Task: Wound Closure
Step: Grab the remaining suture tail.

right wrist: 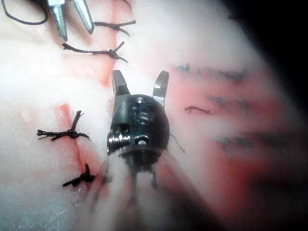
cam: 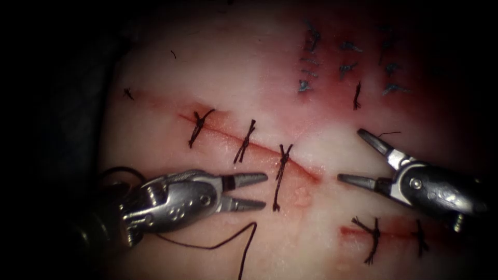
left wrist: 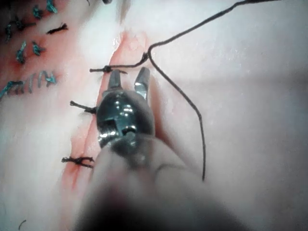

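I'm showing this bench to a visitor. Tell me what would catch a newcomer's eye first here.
The slanted cut across the tissue stands out, crossed by three dark stitches. The left tool and the right tool face each other over the cut's right end, fingers open, holding nothing. A loose thread curls on the tissue below the left tool.

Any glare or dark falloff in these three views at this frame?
Endoscope view: edges fall to black, tissue lit mid-frame; glints on the left tool and right tool, both open, holding nothing. Left wrist view: tissue strongly lit, glare on the tool body. Right wrist view: dark unlit area beyond the tissue.
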Available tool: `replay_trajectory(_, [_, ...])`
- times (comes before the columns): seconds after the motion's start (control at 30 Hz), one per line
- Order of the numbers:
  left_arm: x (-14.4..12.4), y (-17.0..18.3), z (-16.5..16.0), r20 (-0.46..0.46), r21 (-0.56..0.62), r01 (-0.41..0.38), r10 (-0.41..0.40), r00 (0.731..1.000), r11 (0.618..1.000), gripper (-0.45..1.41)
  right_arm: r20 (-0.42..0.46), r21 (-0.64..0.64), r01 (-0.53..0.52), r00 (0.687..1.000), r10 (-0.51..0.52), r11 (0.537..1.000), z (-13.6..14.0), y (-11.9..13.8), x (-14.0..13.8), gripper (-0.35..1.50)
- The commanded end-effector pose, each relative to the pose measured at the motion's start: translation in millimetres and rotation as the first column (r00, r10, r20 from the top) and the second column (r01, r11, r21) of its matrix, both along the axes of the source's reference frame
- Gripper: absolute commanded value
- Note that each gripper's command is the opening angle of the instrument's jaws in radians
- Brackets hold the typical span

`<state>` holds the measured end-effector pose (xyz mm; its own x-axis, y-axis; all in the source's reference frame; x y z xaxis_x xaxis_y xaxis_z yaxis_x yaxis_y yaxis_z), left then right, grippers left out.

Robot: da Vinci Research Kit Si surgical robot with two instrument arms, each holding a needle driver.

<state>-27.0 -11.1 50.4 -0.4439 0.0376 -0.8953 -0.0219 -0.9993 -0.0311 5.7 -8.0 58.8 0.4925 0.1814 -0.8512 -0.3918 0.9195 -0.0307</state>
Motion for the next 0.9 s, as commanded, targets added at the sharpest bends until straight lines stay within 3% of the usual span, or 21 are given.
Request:
replay_trajectory(0.03, [-0.6, 0.3, 0.5, 0.006, -0.008, -0.007, 0.007, 1.000, 1.000, 0.14, -0.001, -0.002, 0.000, 1.000, 0.000, 1.000, 0.7, 0.2, 0.5, 1.31])
replay_trajectory(0.53, [-2.2, -1.2, 0.8, 0.042, -0.055, -0.053, 0.055, 0.998, 0.997, 0.11, 0.005, -0.003, 0.002, 1.000, -0.002, 1.000, 1.1, -0.2, 1.0, 1.31])
replay_trajectory(0.63, [-2.4, -1.5, 0.4, 0.050, -0.061, -0.061, 0.064, 0.997, 0.996, -0.04, 0.006, -0.002, 0.003, 1.000, -0.003, 1.000, 1.1, -0.3, 1.2, 1.31])
replay_trajectory(0.73, [-2.5, -1.6, 0.2, 0.054, -0.061, -0.064, 0.067, 0.996, 0.996, -0.35, 0.009, -0.001, 0.005, 1.000, -0.005, 1.000, 1.3, -0.5, 1.4, 1.31])
replay_trajectory(0.9, [-2.2, -1.0, 0.2, 0.019, -0.034, -0.117, 0.117, 0.993, 0.993, -0.35, 0.008, 0.002, 0.022, 1.000, -0.022, 1.000, 1.9, -1.1, 2.0, 1.25])
